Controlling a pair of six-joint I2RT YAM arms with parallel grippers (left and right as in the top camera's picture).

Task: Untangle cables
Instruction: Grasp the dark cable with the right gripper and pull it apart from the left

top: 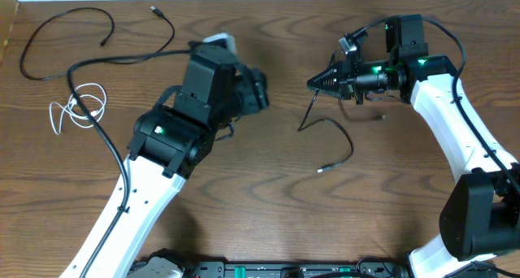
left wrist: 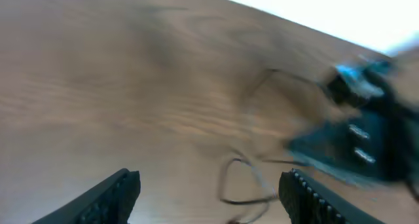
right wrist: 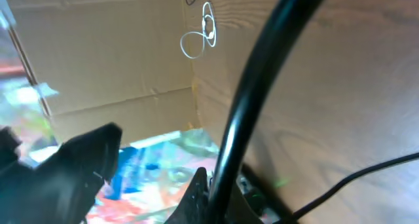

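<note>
A short black cable (top: 345, 136) lies at centre right of the wooden table. My right gripper (top: 314, 84) is shut on its middle and holds it off the table. In the right wrist view the cable (right wrist: 262, 73) runs up from between the pinched fingers (right wrist: 213, 191). My left gripper (top: 260, 91) is open and empty, hovering just left of the right one. In the left wrist view its jaws (left wrist: 209, 198) frame the black cable's loop (left wrist: 224, 181). A long black cable (top: 130, 59) and a coiled white cable (top: 77, 109) lie at the far left.
The white cable also shows far off in the right wrist view (right wrist: 200, 37). The right gripper shows blurred in the left wrist view (left wrist: 360, 139). The left arm (top: 162, 140) crosses the table's left middle. A cardboard wall (right wrist: 98, 54) borders the left edge.
</note>
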